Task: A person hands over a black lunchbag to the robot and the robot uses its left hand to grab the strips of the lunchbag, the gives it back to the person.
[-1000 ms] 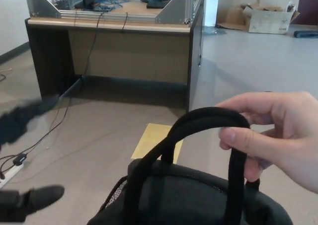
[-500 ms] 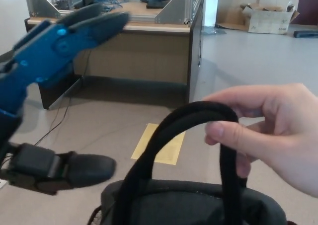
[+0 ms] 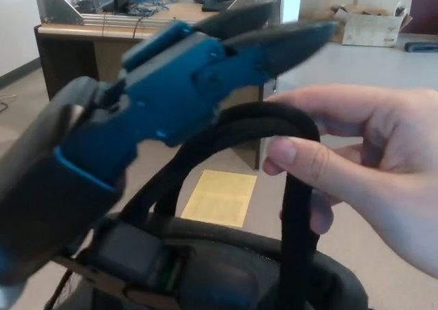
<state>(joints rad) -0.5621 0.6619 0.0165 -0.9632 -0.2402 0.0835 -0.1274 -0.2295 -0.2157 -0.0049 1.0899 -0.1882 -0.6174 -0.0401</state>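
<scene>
Left hand fills the left of the view, its two dark fingers stretched out above the arch of the straps and its thumb low down beside the bag, so it's spread wide and gripping nothing. The black lunchbag sits at the bottom edge, straps looping up between fingers and thumb. A person's hand pinches the top of the straps from the right.

No readable text, label or number anywhere, not even on the lunchbag.
</scene>
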